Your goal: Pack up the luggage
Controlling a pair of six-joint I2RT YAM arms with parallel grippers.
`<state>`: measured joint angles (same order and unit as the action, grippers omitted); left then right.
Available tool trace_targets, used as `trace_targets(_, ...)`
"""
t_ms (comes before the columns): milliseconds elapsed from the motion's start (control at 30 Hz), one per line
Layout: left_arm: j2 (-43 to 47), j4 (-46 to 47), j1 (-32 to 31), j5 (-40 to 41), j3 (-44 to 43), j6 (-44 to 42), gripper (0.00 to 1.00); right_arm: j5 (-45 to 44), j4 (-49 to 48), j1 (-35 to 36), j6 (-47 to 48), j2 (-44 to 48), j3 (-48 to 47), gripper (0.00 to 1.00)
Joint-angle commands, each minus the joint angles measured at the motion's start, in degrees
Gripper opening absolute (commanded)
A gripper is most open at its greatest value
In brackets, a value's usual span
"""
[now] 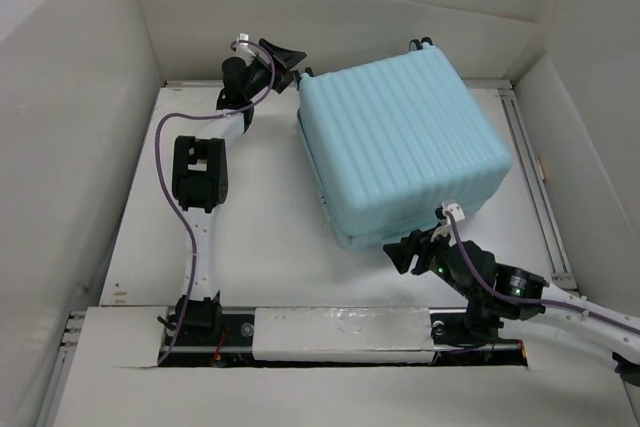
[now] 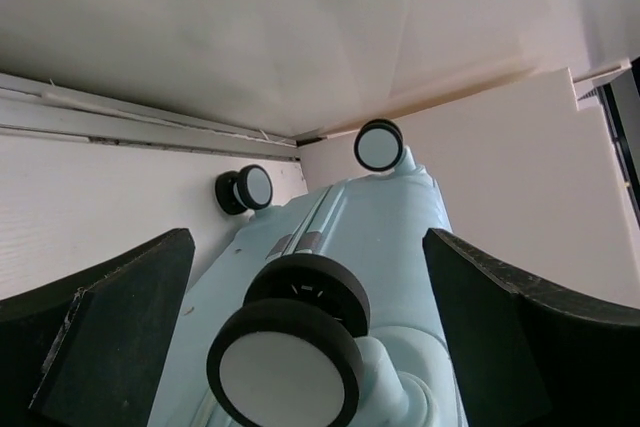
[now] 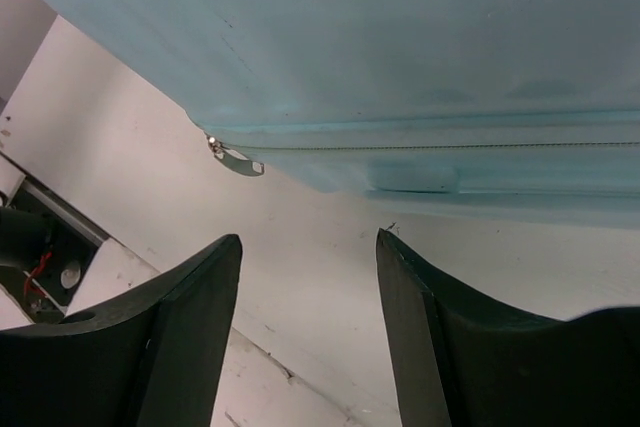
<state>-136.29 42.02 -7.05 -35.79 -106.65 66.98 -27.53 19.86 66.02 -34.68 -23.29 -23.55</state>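
Luggage (image 1: pixel 400 147): one. It lies flat on the table (image 1: pixel 260 227), ribbed shell up, at the far right part of it, with both halves together.

Zipper (image 3: pixel 450 146): one line along the seam, and it looks run shut over the stretch seen from the right wrist. One pull (image 3: pixel 236 159) hangs at the corner. Whether the zipper is shut all the way round, cannot tell.

Wheels: three casters counted from the left wrist, near (image 2: pixel 300 342), left (image 2: pixel 245 189) and far (image 2: pixel 380 145). The fourth is not seen.

Grippers: two.
- Left gripper (image 1: pixel 288 65) is at the luggage's far-left corner, spread wide either side of the near caster, not touching it and holding nothing.
- Right gripper (image 1: pixel 405 252) is just off the near-right edge, jaws apart, with only table between them.

Progress (judgement): the case is closed and nothing else to go in shows, so packing looks done or nearly so. What is left is at most finishing the zip and standing the case up or moving it.
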Motion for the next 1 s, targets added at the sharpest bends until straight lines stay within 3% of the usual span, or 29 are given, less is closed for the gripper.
trace_targets(0,-1.51,-1.67,-0.95,-2.27,-4.88,-0.89,0.99,0.37,-4.21,-0.19,1.37,-0.97,0.17,0.62)
trace_targets(233,-3.28,-2.21,-2.88,-3.58,-5.94,1.40,0.99,-5.59,-4.21,-0.19,0.84,-0.44,-1.58,0.71)
trace_targets(367,-1.97,1.12,-3.50,-3.58,-2.26,3.49,0.90,-7.53,-4.21,-0.19,0.84,-1.67,-3.34,0.72)
trace_targets(567,2.16,10.35,-4.03,-3.58,3.54,7.90,0.16,-14.55,0.61,-0.19,-1.97,-2.73,-5.18,0.73)
trace_targets(633,5.66,10.36,-4.03,-2.80,8.27,7.03,0.03,-15.88,2.46,-0.19,-3.02,-2.73,-5.89,0.73)
trace_targets(833,16.13,20.54,1.76,-0.68,29.01,7.54,0.00,-9.40,1.33,-3.70,-1.37,-5.18,-5.89,0.72)
trace_targets(967,23.42,32.05,6.69,-1.91,49.89,12.46,0.00,-2.10,-8.05,-9.32,2.94,-13.68,-5.10,0.70)
